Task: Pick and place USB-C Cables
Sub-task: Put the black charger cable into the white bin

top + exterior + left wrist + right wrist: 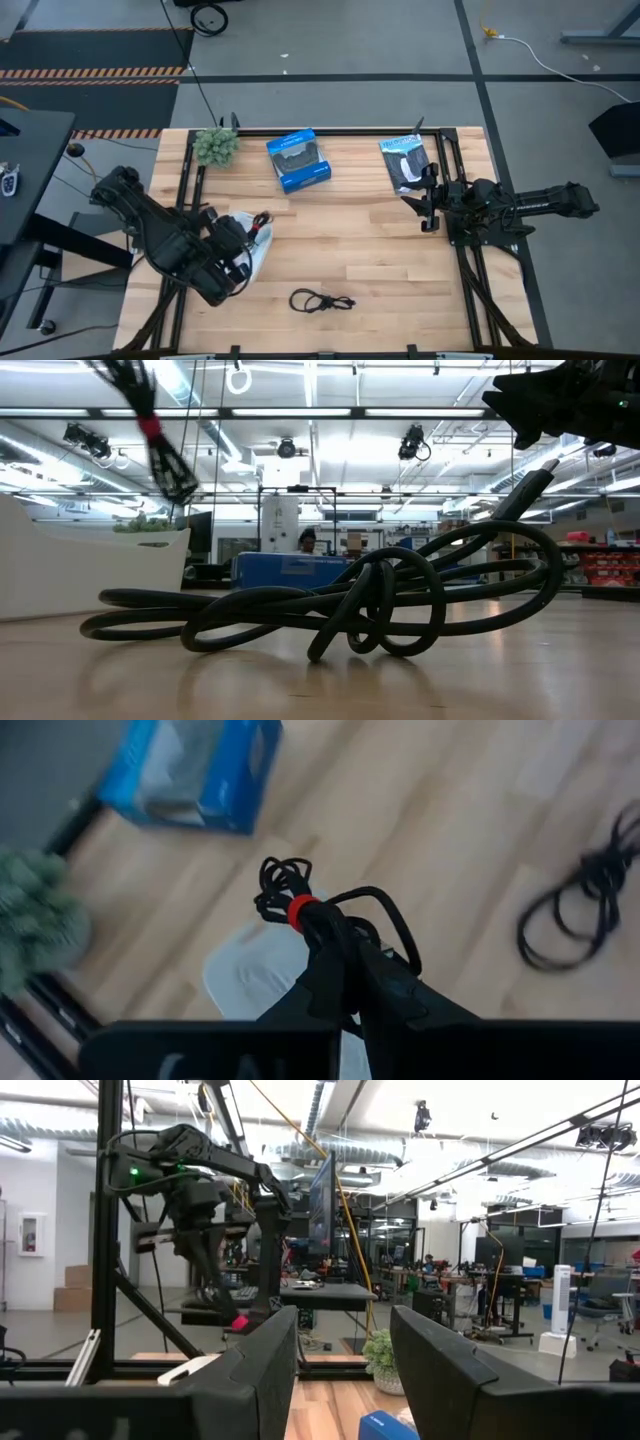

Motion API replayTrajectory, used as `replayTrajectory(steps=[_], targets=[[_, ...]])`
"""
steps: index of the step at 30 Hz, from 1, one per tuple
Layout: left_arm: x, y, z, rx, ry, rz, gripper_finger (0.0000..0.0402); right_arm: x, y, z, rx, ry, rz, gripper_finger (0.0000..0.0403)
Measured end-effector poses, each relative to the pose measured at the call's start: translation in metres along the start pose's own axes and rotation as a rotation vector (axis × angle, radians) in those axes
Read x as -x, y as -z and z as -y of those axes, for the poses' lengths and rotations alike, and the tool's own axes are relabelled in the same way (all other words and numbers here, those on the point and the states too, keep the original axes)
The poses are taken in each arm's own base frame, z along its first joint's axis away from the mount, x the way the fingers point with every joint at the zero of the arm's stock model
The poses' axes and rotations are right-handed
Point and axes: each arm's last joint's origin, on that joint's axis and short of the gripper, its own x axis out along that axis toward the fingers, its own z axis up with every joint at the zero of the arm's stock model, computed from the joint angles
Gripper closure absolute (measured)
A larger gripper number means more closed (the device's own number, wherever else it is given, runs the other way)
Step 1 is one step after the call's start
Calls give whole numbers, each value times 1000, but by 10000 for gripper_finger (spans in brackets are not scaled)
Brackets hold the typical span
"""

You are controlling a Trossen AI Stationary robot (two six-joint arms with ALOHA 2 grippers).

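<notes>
My left gripper (250, 234) (335, 948) is shut on the black coiled cable with a red tie (262, 220) (296, 905), held above a white container (256, 258) (255, 975) at the table's left. That cable also shows high up in the low view (160, 445). A second black cable with a silvery plug end (321, 301) (350, 605) (580, 905) lies loosely coiled on the wood near the near edge. No white cable shows on the table. My right gripper (429, 208) (345, 1345) waits open at the table's right, touching nothing. My left gripper pinches the black cable's bundle just behind its red tie (318, 925) between the two fingers. The tied end sticks out past the fingertips (350, 970). The cable is lifted clear of the table, over the white container.
A blue box (298, 160) (195, 770) and a small green plant (215, 145) (35, 915) stand near the far edge. A black-and-white packet (405, 162) lies far right, just beyond my right gripper. A black frame (190, 165) edges the table. Bare wood lies in the middle.
</notes>
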Motion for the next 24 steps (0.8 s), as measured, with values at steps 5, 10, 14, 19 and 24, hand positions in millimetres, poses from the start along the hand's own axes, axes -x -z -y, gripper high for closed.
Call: replayTrajectory(steps=[5, 10, 14, 19, 24], targets=[[-8, 10, 3, -22, 4, -110, 381, 0, 0, 0, 0, 0, 0, 234], [-21, 22, 5, -54, -31, -164, 380, 0, 0, 0, 0, 0, 0, 234], [-30, 28, 8, -60, -34, -168, 378, 0, 0, 0, 0, 0, 0, 234], [-44, 38, 14, -64, -4, -202, 377, 0, 0, 0, 0, 0, 0, 234], [-50, 40, 23, -71, 70, -178, 376, 0, 0, 0, 0, 0, 0, 234]])
